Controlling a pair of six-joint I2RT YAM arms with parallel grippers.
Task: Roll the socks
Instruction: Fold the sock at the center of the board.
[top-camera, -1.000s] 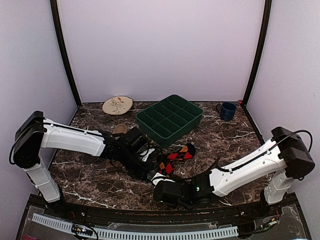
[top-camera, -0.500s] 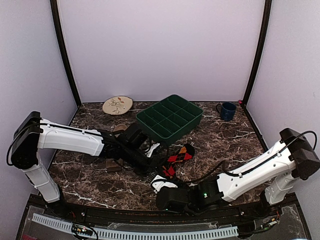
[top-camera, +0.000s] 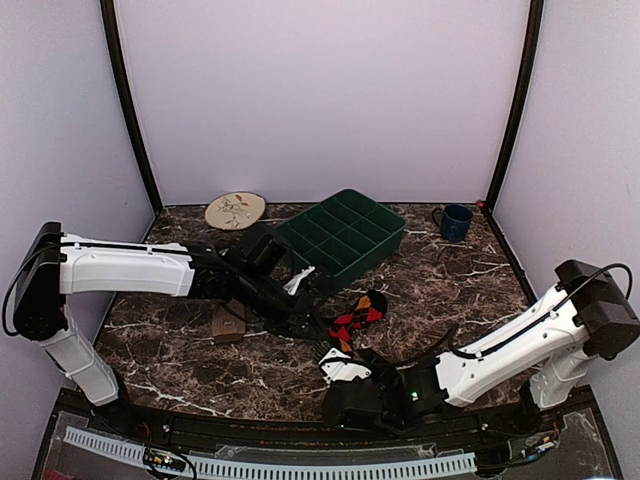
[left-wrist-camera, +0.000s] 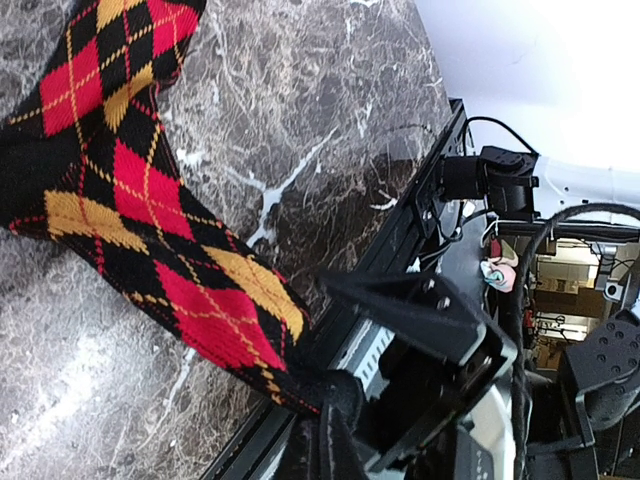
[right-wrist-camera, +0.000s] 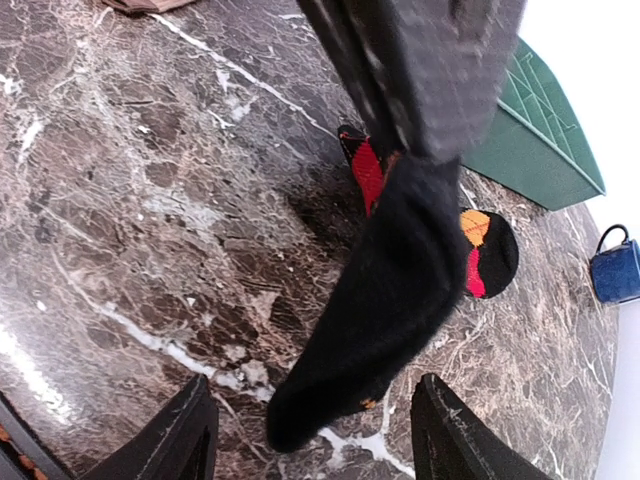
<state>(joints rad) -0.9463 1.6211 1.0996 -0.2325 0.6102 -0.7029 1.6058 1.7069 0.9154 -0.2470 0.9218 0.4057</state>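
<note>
From above, your left gripper (top-camera: 325, 328) is pinched tight on one end of the argyle sock (top-camera: 362, 308). The sock trails off toward 2 o'clock over the marble table (top-camera: 170, 350). The right gripper (top-camera: 338, 362) sits just at 6 o'clock of that pinch, spread wide. The tan sock (top-camera: 228, 320) lies well apart at 9 o'clock.

On your left wrist view, the argyle sock (left-wrist-camera: 150, 200) runs from 10 o'clock down into the clamped left gripper (left-wrist-camera: 335, 395).

On your right wrist view, the right gripper (right-wrist-camera: 315, 400) gapes, holding nothing. The argyle sock's (right-wrist-camera: 395, 270) black end dangles from the left gripper (right-wrist-camera: 420, 80) at 12 o'clock. The green tray (right-wrist-camera: 530, 130) sits at 2 o'clock.
</note>
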